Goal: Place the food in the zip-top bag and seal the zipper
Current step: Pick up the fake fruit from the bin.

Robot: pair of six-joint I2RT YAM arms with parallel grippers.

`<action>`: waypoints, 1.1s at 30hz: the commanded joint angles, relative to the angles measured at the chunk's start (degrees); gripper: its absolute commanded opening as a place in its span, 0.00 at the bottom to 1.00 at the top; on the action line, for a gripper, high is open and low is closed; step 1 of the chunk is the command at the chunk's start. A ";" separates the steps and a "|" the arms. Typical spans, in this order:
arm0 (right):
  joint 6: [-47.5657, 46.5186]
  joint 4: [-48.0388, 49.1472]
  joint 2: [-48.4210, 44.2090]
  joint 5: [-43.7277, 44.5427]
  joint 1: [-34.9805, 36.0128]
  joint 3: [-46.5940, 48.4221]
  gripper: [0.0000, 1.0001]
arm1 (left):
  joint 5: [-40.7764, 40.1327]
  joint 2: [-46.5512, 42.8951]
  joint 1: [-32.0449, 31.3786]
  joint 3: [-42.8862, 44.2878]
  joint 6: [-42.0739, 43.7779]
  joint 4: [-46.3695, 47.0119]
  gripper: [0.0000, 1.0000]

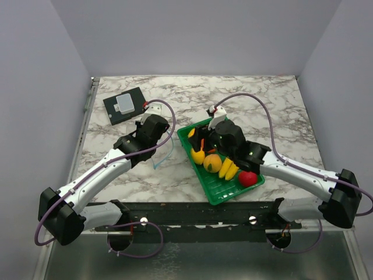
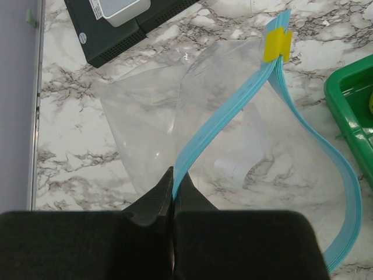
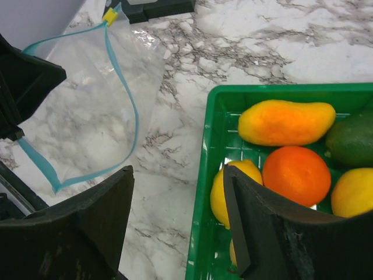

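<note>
- Fruit lies in one green tray point(image 1: 220, 189), right of centre. From its near corner come one red apple point(image 1: 248, 178), one bunch of bananas point(image 1: 229, 169), one round orange point(image 1: 212, 163) and one yellow piece point(image 1: 198, 156). The farther pieces sit under the right arm and are hard to count.
- Right wrist view catches six pieces in the tray: one long yellow-orange piece point(image 3: 285, 122), the round orange, one dark green piece point(image 3: 352, 140) cut off by the frame edge, and three more yellow pieces, each partly hidden.
- Right gripper point(image 3: 178, 233) hangs over the tray's left rim, jaws spread, with marble, rim and part of one yellow piece showing between them.
- One zip-top bag point(image 2: 145, 122) is held up over the marble table point(image 1: 262, 99) just left of the tray. Its mouth gapes in a loop and only marble shows through it. One yellow tab point(image 2: 277, 44) sits at the far end of the zipper point(image 2: 230, 114).
- Left gripper point(image 2: 173, 186) has its fingers pressed together, pinching the zipper partway along the left side of the mouth.
- One black device point(image 1: 139, 98) lies at the far left, with one pale box point(image 1: 125, 104) on top.
</note>
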 commanded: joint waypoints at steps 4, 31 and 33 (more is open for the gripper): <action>7.14 -9.29 -5.86 9.41 -0.32 -4.53 0.71 | 1.94 -0.84 -0.18 -0.76 0.47 1.03 0.00; 17.24 -18.26 3.25 9.60 -0.32 -9.34 0.93 | 3.60 -0.67 -0.16 -1.03 0.72 1.56 0.00; 17.50 -18.16 4.51 9.58 -0.32 -8.97 0.92 | 3.79 -0.67 -0.16 -1.03 0.72 1.56 0.00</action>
